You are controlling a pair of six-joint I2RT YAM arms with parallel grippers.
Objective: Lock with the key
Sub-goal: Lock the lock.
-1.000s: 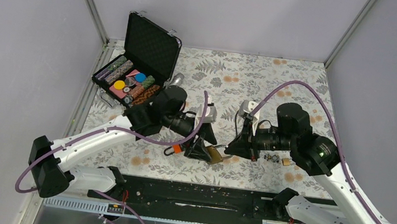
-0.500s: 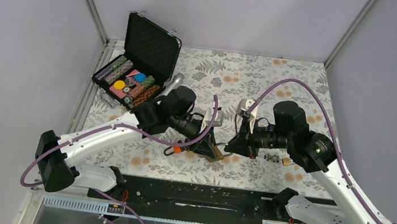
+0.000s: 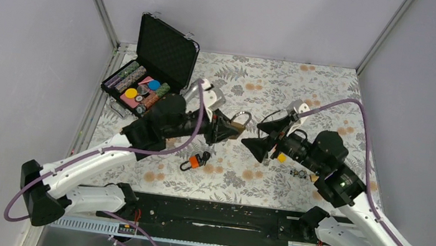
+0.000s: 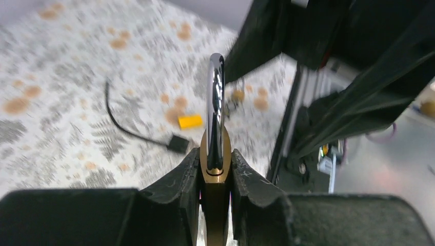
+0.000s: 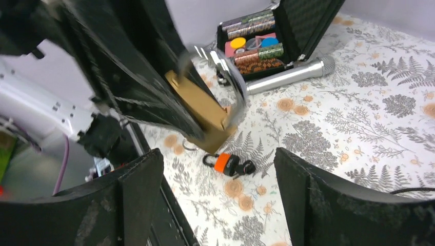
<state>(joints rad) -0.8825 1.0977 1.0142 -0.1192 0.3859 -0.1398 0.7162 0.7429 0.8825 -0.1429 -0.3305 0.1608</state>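
Observation:
A brass padlock [image 3: 237, 128] with a steel shackle [image 4: 215, 95] hangs above the table, and my left gripper [image 3: 225, 127] is shut on its body [image 4: 215, 163]. In the right wrist view the padlock [image 5: 201, 111] is just ahead of my right gripper [image 5: 218, 156], which stands open and empty. That right gripper [image 3: 262, 136] faces the padlock from the right, a short gap away. A small orange padlock [image 5: 224, 163] lies on the table with a black-headed key [image 5: 246, 167] against it. It also shows below my left gripper as the orange padlock [image 3: 197, 161].
An open black case [image 3: 165, 47] of poker chips stands at the back left, with a silver microphone [image 5: 287, 77] beside it. A yellow block [image 3: 278, 157] and small dark items [image 3: 299, 172] lie under the right arm. Grey walls close in the flowered table [image 3: 326, 86].
My left gripper shut on the brass padlock and took it from the right gripper in the air, then moved it up and toward the back. The right gripper opened wide and swung up to face it.

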